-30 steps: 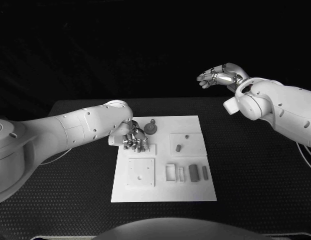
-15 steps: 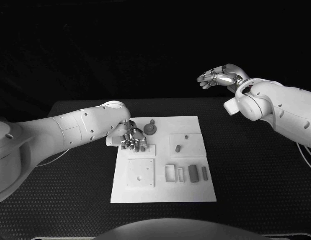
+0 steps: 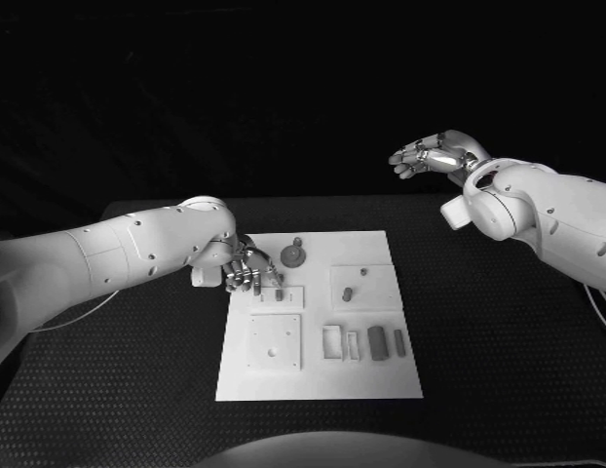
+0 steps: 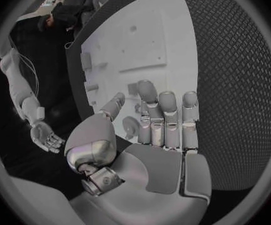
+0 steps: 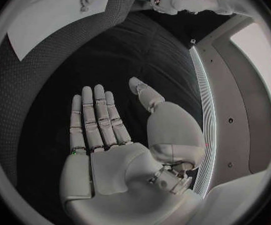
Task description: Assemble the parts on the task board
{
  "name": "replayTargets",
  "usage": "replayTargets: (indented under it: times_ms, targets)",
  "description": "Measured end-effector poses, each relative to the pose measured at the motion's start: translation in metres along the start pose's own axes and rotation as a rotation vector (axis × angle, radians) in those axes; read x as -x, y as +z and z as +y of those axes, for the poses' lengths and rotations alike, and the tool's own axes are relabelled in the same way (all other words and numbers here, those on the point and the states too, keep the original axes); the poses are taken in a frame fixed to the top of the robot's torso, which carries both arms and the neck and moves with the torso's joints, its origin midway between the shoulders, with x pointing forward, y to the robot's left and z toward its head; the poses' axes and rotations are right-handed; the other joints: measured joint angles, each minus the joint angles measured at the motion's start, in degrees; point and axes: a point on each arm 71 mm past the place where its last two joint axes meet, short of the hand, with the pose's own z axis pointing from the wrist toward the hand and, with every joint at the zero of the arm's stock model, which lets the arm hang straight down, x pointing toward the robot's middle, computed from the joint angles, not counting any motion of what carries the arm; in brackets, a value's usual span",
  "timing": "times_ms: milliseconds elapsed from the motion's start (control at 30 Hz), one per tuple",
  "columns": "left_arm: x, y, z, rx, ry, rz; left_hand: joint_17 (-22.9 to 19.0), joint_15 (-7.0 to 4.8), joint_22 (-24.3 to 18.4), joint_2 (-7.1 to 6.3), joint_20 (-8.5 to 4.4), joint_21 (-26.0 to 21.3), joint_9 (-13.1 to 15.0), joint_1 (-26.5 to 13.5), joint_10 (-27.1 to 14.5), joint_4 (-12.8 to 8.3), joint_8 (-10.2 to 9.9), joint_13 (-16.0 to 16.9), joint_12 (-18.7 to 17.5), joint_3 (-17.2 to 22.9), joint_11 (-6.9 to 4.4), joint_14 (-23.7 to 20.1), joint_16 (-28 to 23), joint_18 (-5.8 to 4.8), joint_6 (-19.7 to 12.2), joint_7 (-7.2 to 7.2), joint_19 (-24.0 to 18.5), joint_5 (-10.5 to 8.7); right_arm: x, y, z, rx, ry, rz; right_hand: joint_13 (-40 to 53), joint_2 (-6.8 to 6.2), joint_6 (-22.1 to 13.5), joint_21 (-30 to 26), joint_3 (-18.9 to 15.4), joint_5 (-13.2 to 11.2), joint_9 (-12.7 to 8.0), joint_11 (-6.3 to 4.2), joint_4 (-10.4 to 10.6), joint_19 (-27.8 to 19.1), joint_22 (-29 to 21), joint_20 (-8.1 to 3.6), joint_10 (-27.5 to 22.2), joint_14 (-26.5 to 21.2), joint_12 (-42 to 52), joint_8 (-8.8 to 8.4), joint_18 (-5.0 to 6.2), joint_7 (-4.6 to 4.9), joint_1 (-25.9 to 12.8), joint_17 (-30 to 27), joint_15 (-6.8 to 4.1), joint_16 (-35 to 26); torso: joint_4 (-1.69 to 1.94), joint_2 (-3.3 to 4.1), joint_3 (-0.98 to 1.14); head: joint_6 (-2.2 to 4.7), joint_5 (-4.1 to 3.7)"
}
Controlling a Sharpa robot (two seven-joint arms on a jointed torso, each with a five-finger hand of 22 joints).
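Hovering my left hand over the far-left corner of the task board — fingers partly curled, thumb apart, nothing held. In the left wrist view the fingertips reach across the board's edge, with the black table beside them.

My right hand is raised well beyond the table's far-right side, well apart from the board. Its fingers lie flat and extended in the right wrist view, thumb angled off, palm empty.

Board sits mid-table, long side running near to far. Parts on it:
- round knob part at the far edge, just right of my left hand's fingertips
- small peg on the raised square block right of centre
- flat square plate on the near-left, with small holes
- row of slim upright pieces near-right: two pale frames, then two darker bars — close together, whether touching I cannot tell

My left fingertips hang above the board surface.
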Motion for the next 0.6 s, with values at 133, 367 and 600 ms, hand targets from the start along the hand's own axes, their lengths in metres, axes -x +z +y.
replayTargets:
  times_ms: [133, 367, 600]
  targets:
    - [0.02, -0.022, -0.003, -0.038, -0.026, -0.059, -0.76, 0.15, -0.15, -0.02, 0.1, -0.86, -0.5, 1.05, -2.76, -0.45, -2.22, -0.66, -1.58, 0.4, 0.59, -2.07, -1.42, 0.0, -3.33, 1.29, -1.24, 0.0, 0.002, -0.001, -0.001, -0.003, -0.001, -0.004, -0.06, 0.0, 0.0, 0.0, 0.0, 0.0, -0.03, 0.0, 0.0, -0.11, 0.06, -0.11, 0.0, 0.0, 0.0, 0.0, 0.0, 0.0, 0.0, 0.0, 0.0, 0.0, 0.2, -0.13, 0.0, 0.38, 0.0]
    - [0.052, -0.043, 0.005, -0.035, -0.077, -0.168, -2.22, 1.67, -0.88, 1.41, 0.82, -2.61, -3.36, 4.49, -6.37, -2.77, -8.25, -1.83, -4.2, 0.71, 3.45, -4.54, -4.43, 0.0, -13.22, 4.95, -3.29, 0.0, 0.006, -0.001, -0.004, -0.009, -0.004, -0.013, -0.06, 0.0, 0.0, 0.0, 0.0, 0.0, -0.02, 0.0, 0.0, -0.21, 0.06, -0.21, 0.0, 0.0, 0.0, 0.0, 0.0, 0.0, 0.0, -0.02, 0.0, 0.0, 0.46, -0.31, -0.06, 0.92, -0.07]
    - [0.064, -0.034, -0.007, -0.008, -0.065, -0.231, -2.77, 2.27, -1.32, 0.73, 0.81, -3.33, -4.59, 4.97, -7.17, -2.27, -9.68, -2.3, -5.31, 0.29, 4.3, -5.13, -5.58, 0.0, -15.29, 6.05, -3.7, 0.0, 0.004, 0.0, -0.004, -0.008, -0.003, -0.011, -0.1, 0.0, 0.0, 0.0, 0.0, 0.0, -0.08, 0.0, 0.0, -0.2, 0.12, -0.21, 0.0, 0.0, 0.0, 0.0, 0.0, 0.0, 0.0, -0.06, 0.0, 0.0, 0.44, -0.26, -0.06, 1.42, 0.4]
